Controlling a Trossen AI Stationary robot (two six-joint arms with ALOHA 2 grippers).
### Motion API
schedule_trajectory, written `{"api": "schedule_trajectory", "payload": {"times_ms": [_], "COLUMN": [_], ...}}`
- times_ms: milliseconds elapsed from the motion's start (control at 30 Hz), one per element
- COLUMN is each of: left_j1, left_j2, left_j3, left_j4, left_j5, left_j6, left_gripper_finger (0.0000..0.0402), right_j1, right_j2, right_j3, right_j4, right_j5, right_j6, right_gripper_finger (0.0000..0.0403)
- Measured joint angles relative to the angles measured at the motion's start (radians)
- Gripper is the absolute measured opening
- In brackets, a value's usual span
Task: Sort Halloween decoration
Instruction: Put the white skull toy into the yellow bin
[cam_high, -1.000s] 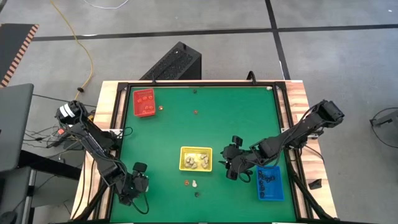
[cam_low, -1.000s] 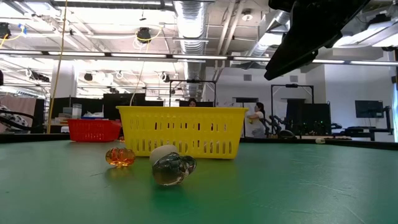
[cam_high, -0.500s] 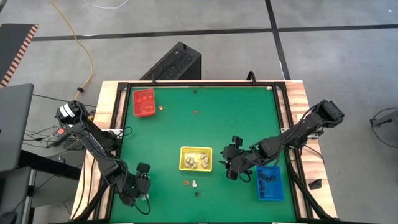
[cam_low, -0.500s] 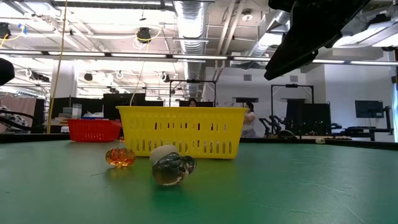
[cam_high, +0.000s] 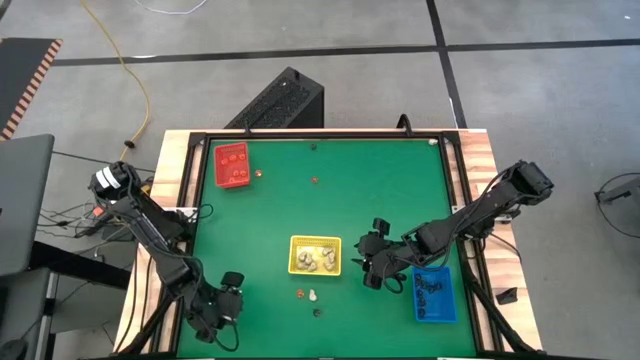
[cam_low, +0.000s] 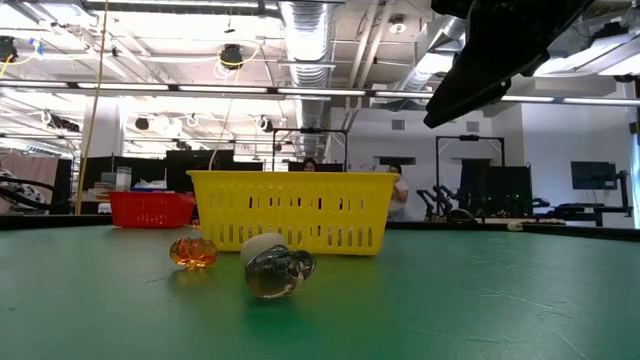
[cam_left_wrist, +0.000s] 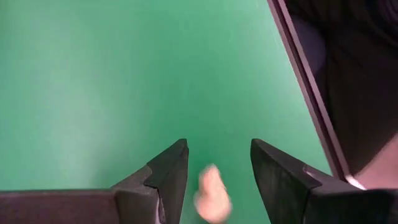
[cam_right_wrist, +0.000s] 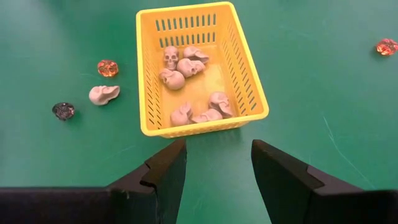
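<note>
A green counter (cam_high: 320, 200) with a dark frame stands on a grey floor; an open workshop shows behind it. Landmark: the yellow tray (cam_high: 315, 255), just left of the right gripper (cam_right_wrist: 213, 163).

Progress, judged:
- Yellow tray: several cream skulls (cam_right_wrist: 180, 65) inside.
- Red tray (cam_high: 231, 165), far corner to the left: orange pumpkins inside.
- Blue tray (cam_high: 434, 293), near right: black pieces inside.
- Left to sort: a cream skull (cam_right_wrist: 103, 94), an orange pumpkin (cam_right_wrist: 107, 67) and a dark piece (cam_right_wrist: 63, 111) just in front of the yellow tray; further orange pieces well behind it.

Right gripper: fingers apart, empty. Left gripper (cam_left_wrist: 217, 165), well left of the yellow tray at the counter's near edge: fingers apart, a cream piece (cam_left_wrist: 211, 194) between them.

No legible writing.
</note>
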Motion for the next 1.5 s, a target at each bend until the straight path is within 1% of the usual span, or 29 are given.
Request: {"api": "schedule_trajectory", "payload": {"times_ms": [167, 267, 433, 567, 667, 900, 1000, 1200, 1267, 1367, 1433, 1467, 1500], "left_j1": [-0.047, -0.069, -0.093, -0.094, -0.095, -0.095, -0.095, -0.095, -0.095, -0.093, -0.088, -0.085, -0.081], "left_j2": [0.000, 0.000, 0.040, 0.115, 0.147, 0.141, 0.137, 0.137, 0.137, 0.130, 0.119, 0.112, 0.102], "left_j3": [0.000, -0.014, -0.014, -0.014, -0.011, -0.012, -0.013, -0.014, -0.014, -0.014, -0.015, -0.017, -0.018], "left_j4": [-0.071, -0.067, -0.061, -0.049, -0.046, -0.049, -0.051, -0.056, -0.056, -0.055, -0.046, -0.042, -0.035], "left_j5": [0.009, 0.000, -0.053, -0.036, -0.033, -0.041, -0.044, -0.050, -0.049, -0.054, -0.069, -0.082, -0.117], "left_j6": [-0.098, -0.129, -0.120, -0.119, -0.119, -0.074, -0.052, -0.046, -0.046, -0.046, -0.045, -0.033, -0.011], "left_gripper_finger": [0.0164, 0.0164, 0.0164, 0.0164, 0.0164, 0.0164, 0.0150, 0.0084, 0.0071, 0.0070, 0.0077, 0.0083, 0.0087], "right_j1": [0.000, 0.000, 0.000, 0.000, -0.002, -0.006, -0.006, -0.006, -0.006, -0.006, -0.006, -0.006, -0.006], "right_j2": [0.000, 0.000, 0.000, 0.000, 0.000, 0.000, 0.000, 0.000, 0.000, 0.000, 0.000, 0.000, 0.000], "right_j3": [0.000, 0.000, 0.000, 0.000, 0.000, 0.000, 0.000, 0.000, 0.000, 0.000, 0.000, 0.000, 0.000], "right_j4": [0.000, 0.000, 0.000, 0.000, 0.000, 0.000, 0.000, 0.000, 0.000, 0.000, 0.000, 0.000, 0.000], "right_j5": [0.000, 0.000, 0.000, 0.001, 0.002, 0.003, 0.003, 0.003, 0.003, 0.002, 0.002, 0.002, 0.002], "right_j6": [0.000, 0.000, 0.000, 0.000, 0.000, 0.000, 0.000, 0.000, 0.000, 0.000, 0.000, 0.000, 0.000], "right_gripper_finger": [0.0212, 0.0212, 0.0212, 0.0212, 0.0212, 0.0212, 0.0212, 0.0212, 0.0212, 0.0212, 0.0212, 0.0212, 0.0212]}}
